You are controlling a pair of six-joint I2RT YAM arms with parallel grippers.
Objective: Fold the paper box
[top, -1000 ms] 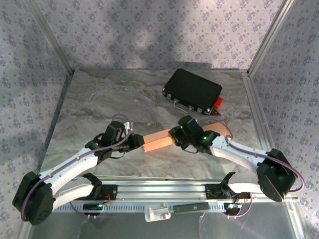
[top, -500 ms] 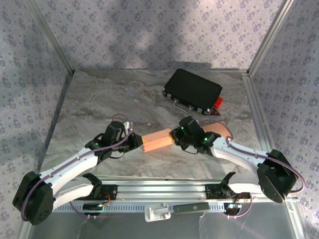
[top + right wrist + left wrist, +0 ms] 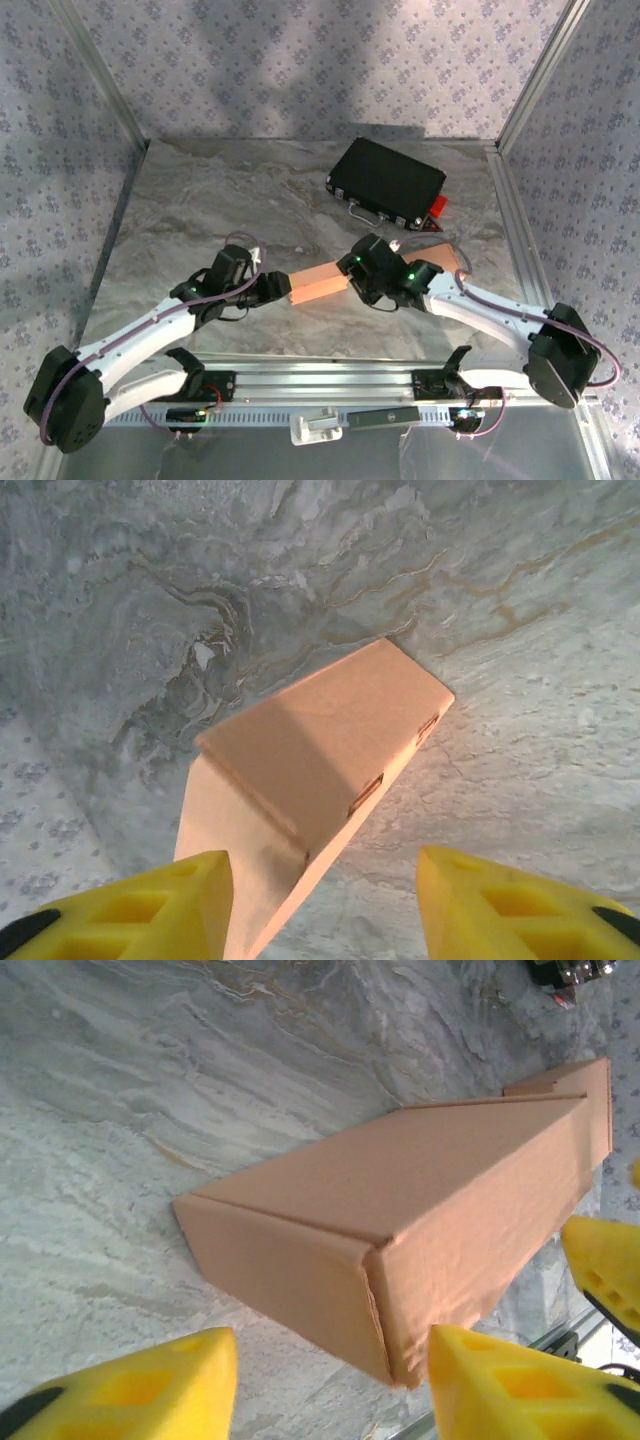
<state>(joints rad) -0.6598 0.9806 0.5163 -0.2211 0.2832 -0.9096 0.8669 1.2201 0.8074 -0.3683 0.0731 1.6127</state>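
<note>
Jaws on your left gripper (image 3: 322, 1392) stand apart. One yellow pad (image 3: 120, 1390) sits on each side of the near end of the paper box (image 3: 400, 1180), with a gap showing only on the left side, so nothing is clamped. Your right gripper (image 3: 315, 910) is likewise spread. Its pads (image 3: 520, 905) flank the opposite end and hold nothing, though the left pad is just beside a flap (image 3: 215, 830).

The box lies on the marble table (image 3: 220, 200) near its middle, between the two grippers, with its long axis running left to right. The left end looks closed, with a seam down the corner. At the right end the flap reaches out past the body, and I cannot tell from this angle whether it is loose or partly tucked. Two small slots (image 3: 366, 794) show along one side wall.

Expect it to be very light. It is thin card, stiff along the creases but easy to dent in the middle of a panel. The polished surface will likely let it slide when pushed, so brace one end while you work the other. Grip across the narrow width close to a folded corner, not on an open face.

Far and to the right sits a black case (image 3: 385, 180), well apart from the work.
</note>
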